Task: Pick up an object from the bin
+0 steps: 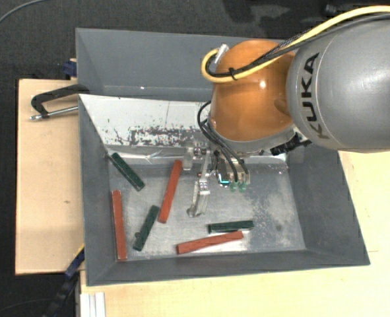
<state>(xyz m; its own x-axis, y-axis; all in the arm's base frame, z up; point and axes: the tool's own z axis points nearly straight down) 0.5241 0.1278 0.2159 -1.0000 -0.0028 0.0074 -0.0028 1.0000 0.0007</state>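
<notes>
While the claw [204,189] hangs low over the middle of the bin [326,216], I see a red stick [170,191] lying slanted just to its left, apart from it, and a dark green stick [229,226] nearer the front wall. Whether the claw is released or clenched, I cannot tell.

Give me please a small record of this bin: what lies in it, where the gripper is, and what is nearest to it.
container: grey metal bin
contents: six flat sticks on the floor, three red and three dark green
gripper: gripper over the middle of the floor
nearest thing: slanted red stick, just to its left in the view
next nearest: level green stick, below and to its right
thing held: none visible
</notes>
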